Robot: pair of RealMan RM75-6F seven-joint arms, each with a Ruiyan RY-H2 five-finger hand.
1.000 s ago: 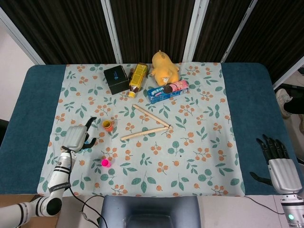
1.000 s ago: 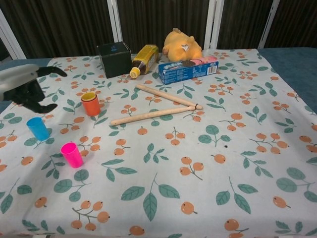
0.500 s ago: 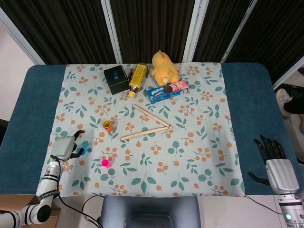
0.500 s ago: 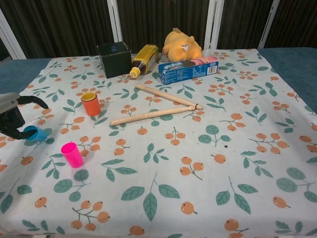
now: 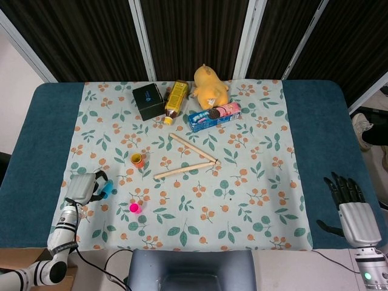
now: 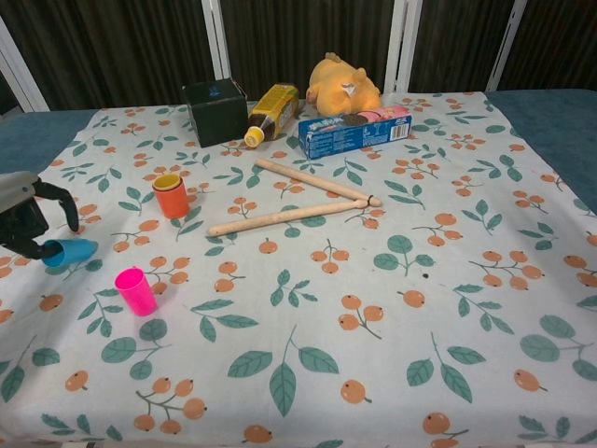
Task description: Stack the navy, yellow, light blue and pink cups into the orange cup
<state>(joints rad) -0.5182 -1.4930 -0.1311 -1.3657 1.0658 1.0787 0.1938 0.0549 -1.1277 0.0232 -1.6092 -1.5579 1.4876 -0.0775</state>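
The orange cup (image 5: 138, 160) (image 6: 171, 196) stands upright left of centre, with a yellow rim showing inside it. Nearer the front edge, the pink cup (image 5: 134, 208) (image 6: 136, 291) also stands upright. The light blue cup (image 5: 107, 189) (image 6: 71, 250) is tilted onto its side at the far left. My left hand (image 5: 82, 188) (image 6: 23, 222) holds it, fingers curled around its mouth end. My right hand (image 5: 353, 209) is open with fingers spread, over the blue table edge at the front right, and shows only in the head view. No navy cup is visible.
Two wooden sticks (image 5: 185, 170) (image 6: 280, 217) lie in a V at the table's middle. At the back sit a black box (image 6: 215, 111), a lying yellow bottle (image 6: 270, 113), a yellow plush toy (image 6: 343, 87) and a blue biscuit box (image 6: 354, 130).
My left hand dropped from near the orange cup to the light blue cup and closed around it. The cup went from upright to tilted. The right hand barely moved.
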